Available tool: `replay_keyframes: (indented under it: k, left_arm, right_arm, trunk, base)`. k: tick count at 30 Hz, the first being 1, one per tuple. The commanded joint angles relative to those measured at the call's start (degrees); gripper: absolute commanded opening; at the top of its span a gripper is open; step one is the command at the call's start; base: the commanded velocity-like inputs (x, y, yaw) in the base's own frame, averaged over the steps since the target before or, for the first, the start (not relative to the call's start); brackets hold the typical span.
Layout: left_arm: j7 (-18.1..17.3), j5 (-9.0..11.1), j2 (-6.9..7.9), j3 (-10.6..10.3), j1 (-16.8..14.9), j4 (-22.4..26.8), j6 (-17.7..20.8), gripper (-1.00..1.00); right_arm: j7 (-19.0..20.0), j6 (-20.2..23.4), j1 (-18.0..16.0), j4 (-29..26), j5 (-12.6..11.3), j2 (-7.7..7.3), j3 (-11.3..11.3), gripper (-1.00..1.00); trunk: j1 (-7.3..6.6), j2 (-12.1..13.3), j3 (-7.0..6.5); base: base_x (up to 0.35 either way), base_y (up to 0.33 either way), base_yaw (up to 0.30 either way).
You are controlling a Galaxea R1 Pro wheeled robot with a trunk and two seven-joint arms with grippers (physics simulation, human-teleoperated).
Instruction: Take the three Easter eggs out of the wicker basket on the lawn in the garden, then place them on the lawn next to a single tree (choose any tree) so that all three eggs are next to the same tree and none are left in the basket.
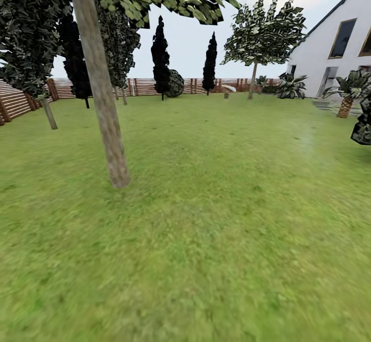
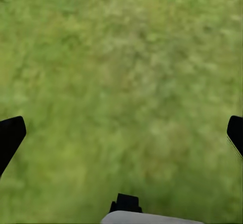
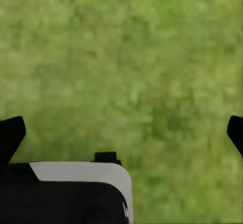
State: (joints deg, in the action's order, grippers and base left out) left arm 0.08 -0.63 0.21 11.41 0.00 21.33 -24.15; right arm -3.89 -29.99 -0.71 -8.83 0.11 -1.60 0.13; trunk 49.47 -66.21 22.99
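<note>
A tree (image 1: 100, 89) with a thick, pale, slightly leaning trunk rises from the lawn (image 1: 216, 218) a short way ahead and to the left in the head view. The Easter eggs can't be made out, and the wicker basket is small and far off on the lawn, near the fence. In the left wrist view my left gripper (image 2: 121, 133) hangs open over bare grass, its black fingertips (image 2: 10, 138) far apart with nothing between them. My right gripper (image 3: 121, 133) is open too, over grass, with its fingertips (image 3: 11, 135) spread wide and empty.
A brown slat fence (image 1: 139, 86) runs along the far side, with dark cypress-like trees (image 1: 159, 56) in front of it. A second pale-trunked tree (image 1: 252, 74) stands far right, near the white house (image 1: 340, 43) and spiky palm-like plants (image 1: 348, 92). Open grass lies ahead.
</note>
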Motion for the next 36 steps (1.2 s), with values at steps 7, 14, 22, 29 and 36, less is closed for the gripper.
replay_keyframes:
  k: [7, 14, 22, 29, 36]
  left_arm:
    - [0.0, -0.1, -0.03, 0.1, 0.0, 0.0, -0.1, 1.0]
    - [0.0, -0.1, -0.03, 0.1, 0.0, 0.0, -0.1, 1.0]
    - [0.0, -0.1, -0.03, 0.1, 0.0, 0.1, -0.1, 1.0]
    - [0.0, -0.1, -0.03, 0.1, 0.0, 0.0, -0.1, 1.0]
    - [0.0, -0.1, -0.03, 0.1, 0.0, 0.0, -0.1, 1.0]
  right_arm:
    - [-0.2, -0.1, 0.0, -0.7, 0.0, -0.08, -0.1, 1.0]
    - [-0.3, 0.3, 0.0, -4.2, -0.2, -0.19, -0.3, 1.0]
    - [-0.2, -0.2, 0.0, -4.4, -0.1, -0.07, -0.2, 1.0]
    - [-0.2, -1.8, 0.0, -4.5, 0.0, -0.07, -0.1, 1.0]
    - [-0.2, -13.6, 0.0, -4.0, -0.1, -0.05, -0.3, 1.0]
  trunk:
    - [0.04, 0.0, 0.05]
    - [0.04, 0.0, 0.05]
    - [0.04, 0.0, 0.05]
    - [0.04, 0.0, 0.05]
    - [0.04, 0.0, 0.05]
  base:
    - [0.339, 0.0, 0.0]
    - [0.339, 0.0, 0.0]
    - [0.339, 0.0, 0.0]
    - [0.339, 0.0, 0.0]
    - [0.339, 0.0, 0.0]
